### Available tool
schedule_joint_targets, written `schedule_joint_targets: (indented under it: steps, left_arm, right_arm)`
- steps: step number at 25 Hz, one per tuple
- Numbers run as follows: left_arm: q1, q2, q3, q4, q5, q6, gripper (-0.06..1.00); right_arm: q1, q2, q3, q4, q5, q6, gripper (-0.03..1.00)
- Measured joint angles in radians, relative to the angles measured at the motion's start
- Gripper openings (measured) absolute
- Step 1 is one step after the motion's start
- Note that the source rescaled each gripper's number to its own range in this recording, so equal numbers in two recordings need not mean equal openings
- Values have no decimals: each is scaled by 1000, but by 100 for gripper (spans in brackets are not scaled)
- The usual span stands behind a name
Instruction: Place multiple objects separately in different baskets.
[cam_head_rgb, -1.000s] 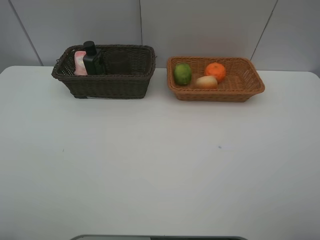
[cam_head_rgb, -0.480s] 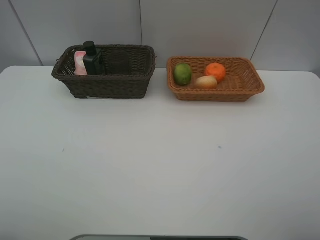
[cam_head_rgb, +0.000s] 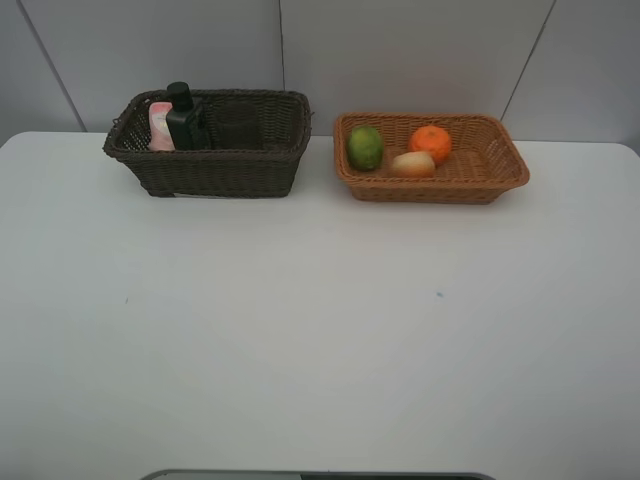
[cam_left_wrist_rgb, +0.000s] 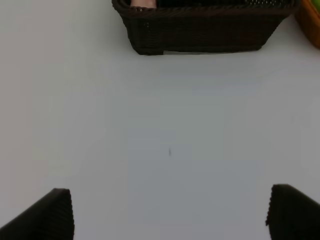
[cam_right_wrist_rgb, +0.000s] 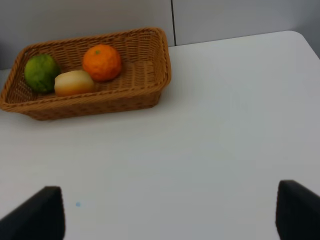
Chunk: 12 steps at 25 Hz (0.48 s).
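Jaws of the left gripper stand spread wide over bare white counter, holding and touching nothing; the right gripper is likewise wide apart and empty. Orange, lime and peach lie in the tan basket. Pink tube and pump bottle stand in the dark basket.

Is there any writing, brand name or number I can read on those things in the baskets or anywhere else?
None can be read.
pink tube: a pale patch, possibly a label, too blurred to read.
dark pump bottle: no lettering visible.
dark basket, tan basket, table: no text or signs.
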Motion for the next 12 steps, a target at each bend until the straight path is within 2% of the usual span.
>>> schedule_joint_targets:
  steps: [12]
  left_arm:
    - [0, -1, 0, 4, 0, 8, 99]
  right_arm:
    - [0, 0, 0, 0, 0, 0, 81]
